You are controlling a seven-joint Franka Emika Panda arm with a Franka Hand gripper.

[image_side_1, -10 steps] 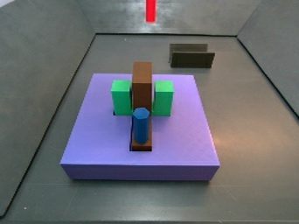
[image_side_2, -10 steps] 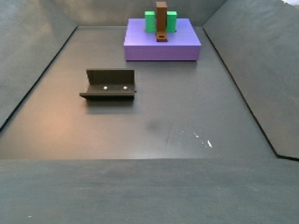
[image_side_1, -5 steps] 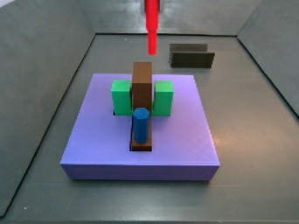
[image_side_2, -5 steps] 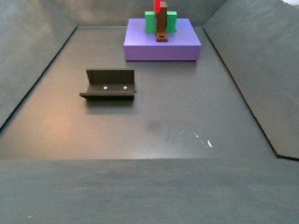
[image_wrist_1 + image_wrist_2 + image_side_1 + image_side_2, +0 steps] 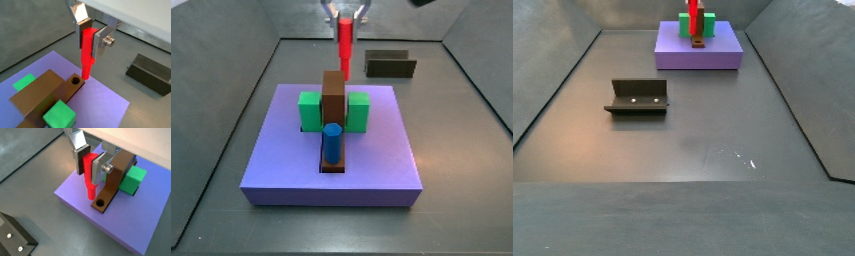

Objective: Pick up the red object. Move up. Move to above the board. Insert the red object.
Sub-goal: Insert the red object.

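The red object (image 5: 87, 55) hung upright in the hand (image 5: 89, 31), its two silver fingers clamped on the peg's upper end, directly over the board (image 5: 107, 102). A second before, only the peg's lower tip showed at the upper edge of a side view, out beyond the far edge of the board; half a second on, it had dropped further into sight; now the peg (image 5: 345, 44) reached down to the far end of the brown strip (image 5: 334, 95), and the fingers (image 5: 330, 12) themselves had come into that view. In both wrist views the peg's lower tip stood just to one side of the round hole (image 5: 101, 204) at the end of the strip, seemingly not yet inside it. The lift and carry looked done; what remained, by the look of it, was a small sideways shift and then the descent into the hole, which called for the tip to be centred on the opening.

The blue peg (image 5: 331, 142) stood seated at the strip's near end, between the two green blocks (image 5: 310, 110) and the board's near edge. The fixture (image 5: 637, 96) sat on the floor, well apart from the board (image 5: 700, 55).
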